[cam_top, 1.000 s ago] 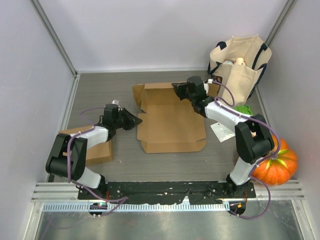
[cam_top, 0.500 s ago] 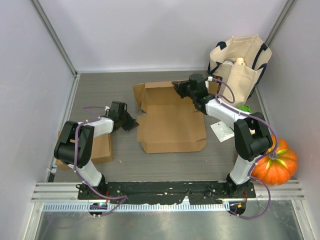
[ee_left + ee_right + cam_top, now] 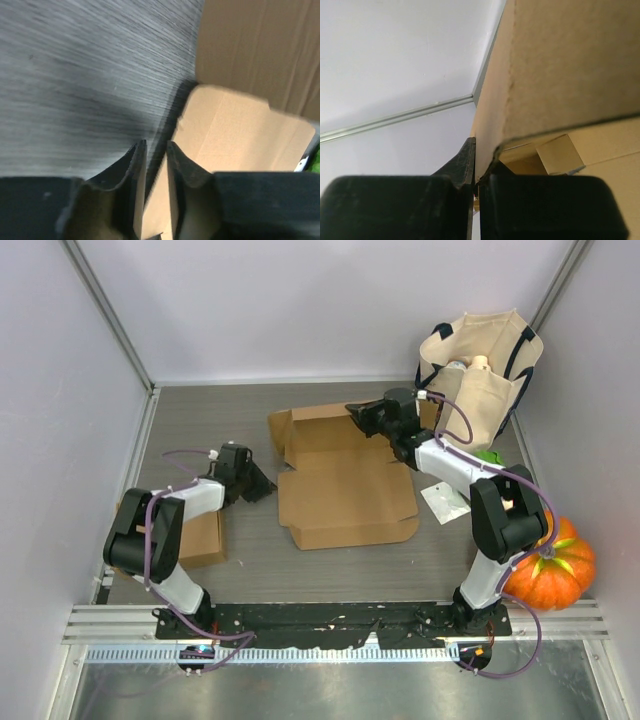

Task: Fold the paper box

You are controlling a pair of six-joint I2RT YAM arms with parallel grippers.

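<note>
As the right end effector [image 3: 357,414], clamped on its far flap [image 3: 320,426], pulls, the cardboard box [image 3: 345,495] slides slightly toward the counter's [image 3: 200,430] right edge. The left end effector [image 3: 264,485] is slightly open at the left flap [image 3: 235,130], and folding has barely begun.

1. No text, label, brand, number or sign can be read in any view.
2. The flat brown cardboard box [image 3: 345,480] shows only plain, unprinted board in the overhead and both wrist views.
3. The small white sheet [image 3: 443,502] on the grey tabletop [image 3: 200,420] and the cream canvas tote bag [image 3: 480,370] are too small to tell whether they carry print.
</note>
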